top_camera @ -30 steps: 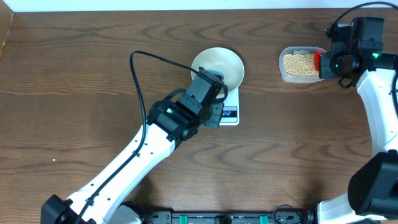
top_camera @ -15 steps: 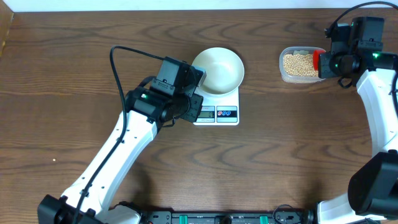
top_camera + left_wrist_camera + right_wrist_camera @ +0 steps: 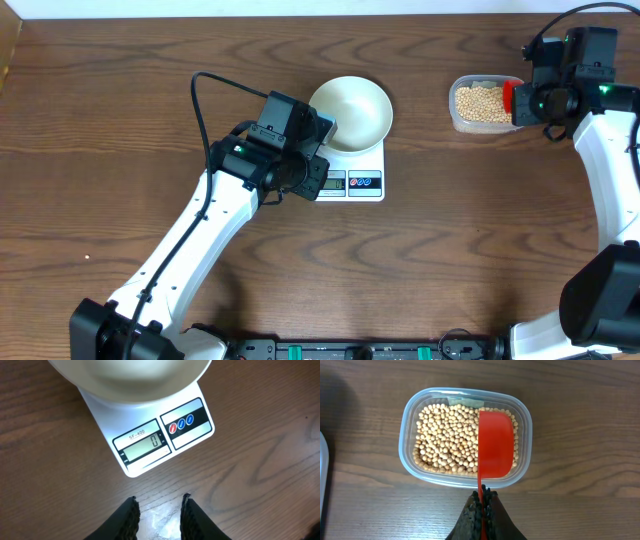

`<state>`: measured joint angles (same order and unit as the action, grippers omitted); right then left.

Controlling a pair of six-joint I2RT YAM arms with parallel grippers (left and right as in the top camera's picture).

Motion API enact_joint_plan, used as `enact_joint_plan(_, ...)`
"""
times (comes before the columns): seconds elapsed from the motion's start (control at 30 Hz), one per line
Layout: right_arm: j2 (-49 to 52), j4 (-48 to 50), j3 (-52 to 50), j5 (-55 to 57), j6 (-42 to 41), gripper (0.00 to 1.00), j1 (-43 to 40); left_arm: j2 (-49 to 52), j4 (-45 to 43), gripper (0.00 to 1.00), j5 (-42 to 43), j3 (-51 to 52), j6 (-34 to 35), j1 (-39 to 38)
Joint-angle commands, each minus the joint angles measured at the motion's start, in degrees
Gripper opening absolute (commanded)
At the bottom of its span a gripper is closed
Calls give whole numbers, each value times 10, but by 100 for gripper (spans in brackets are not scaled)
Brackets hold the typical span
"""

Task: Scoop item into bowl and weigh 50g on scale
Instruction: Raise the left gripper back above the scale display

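The white bowl stands empty on the white scale, whose display reads 0. My left gripper hovers over bare wood just in front of the scale, open a little with nothing between its fingers. The bowl fills the top of the left wrist view. Tan beans fill a clear plastic tub at the far right of the table. My right gripper is shut on the thin handle of a red scoop lying over the beans.
The clear tub sits a hand's width right of the scale. The left arm's black cable loops above the table left of the bowl. The table's far edge runs along the top of the overhead view.
My left arm has drawn back to the left off the scale's display, and its jaws have parted from shut. The right arm and the scoop have not moved.
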<state>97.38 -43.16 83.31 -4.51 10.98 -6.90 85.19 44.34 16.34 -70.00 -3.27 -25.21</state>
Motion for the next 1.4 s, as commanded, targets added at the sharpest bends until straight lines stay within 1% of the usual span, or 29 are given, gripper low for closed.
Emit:
enact_joint_plan(0.0, 2, 1, 10, -6, -2, 1, -3, 6, -4, 34, -6, 6, -5, 1)
enact_joint_plan(0.07, 2, 1, 10, -6, -2, 1, -3, 6, -5, 37, -11, 6, -3, 1)
enact_joint_plan(0.17, 2, 3, 10, -6, -2, 1, -3, 6, -7, 40, -44, 6, 18, 1)
enact_joint_plan(0.2, 2, 3, 10, -6, -2, 1, -3, 6, -7, 42, -44, 6, 18, 1)
enact_joint_plan(0.37, 2, 3, 10, -5, -2, 1, -3, 6, -10, 47, -44, 6, 18, 1)
enact_joint_plan(0.4, 2, 3, 10, -6, -2, 1, -3, 6, -11, 52, -44, 6, 18, 1)
enact_joint_plan(0.43, 2, 3, 10, -6, -2, 1, -3, 6, -11, 88, -44, 6, 18, 1)
enact_joint_plan(0.47, 2, 3, 10, -6, -2, 1, -3, 6, -11, 95, -44, 6, 18, 1)
enact_joint_plan(0.63, 2, 3, 10, -7, -2, 1, -3, 5, -11, 96, -44, 6, 18, 1)
enact_joint_plan(0.8, 2, 3, 10, -39, -2, 1, -3, 5, -11, 96, -44, 6, 18, 1)
enact_joint_plan(1.03, 2, 5, 10, -53, -2, 1, -3, 5, -11, 96, -44, 6, 18, 1)
enact_joint_plan(1.37, 2, -47, 10, -64, -2, 1, -3, 5, -11, 96, -44, 6, 18, 1)
